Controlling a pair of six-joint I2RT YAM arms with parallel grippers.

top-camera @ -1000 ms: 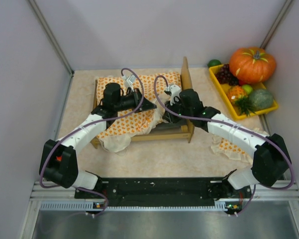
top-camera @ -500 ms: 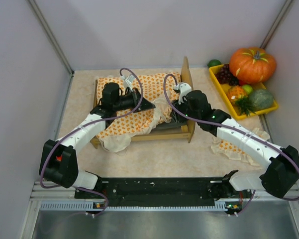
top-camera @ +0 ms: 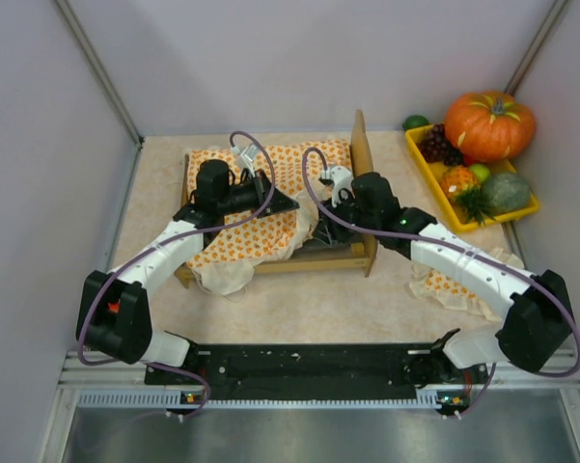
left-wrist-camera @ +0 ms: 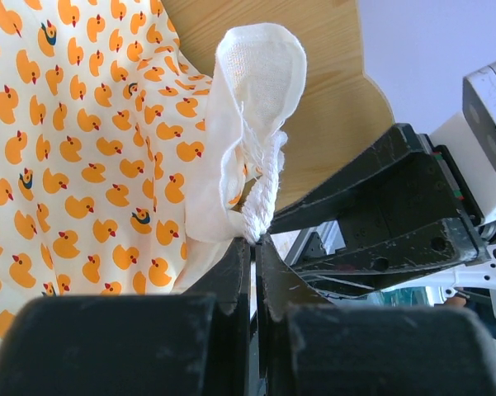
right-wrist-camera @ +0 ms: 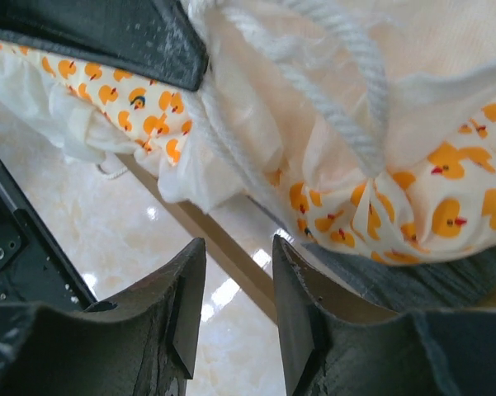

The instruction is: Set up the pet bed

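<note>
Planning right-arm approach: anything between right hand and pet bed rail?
Nothing visible: bare rail of the pet bed shows past the open right hand. The duck-print bedspread and its white cord hang above, pinched by the left hand.

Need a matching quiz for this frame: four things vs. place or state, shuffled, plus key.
Things:
1. left fingers
2. right fingers
3. pumpkin
4. pillow

Place or state:
A. on the table, under the right arm
B. shut on the white edge of the bedspread
C. apart, holding nothing
D. back right corner

Pairs: 1-B, 2-C, 3-D, 4-A
</note>
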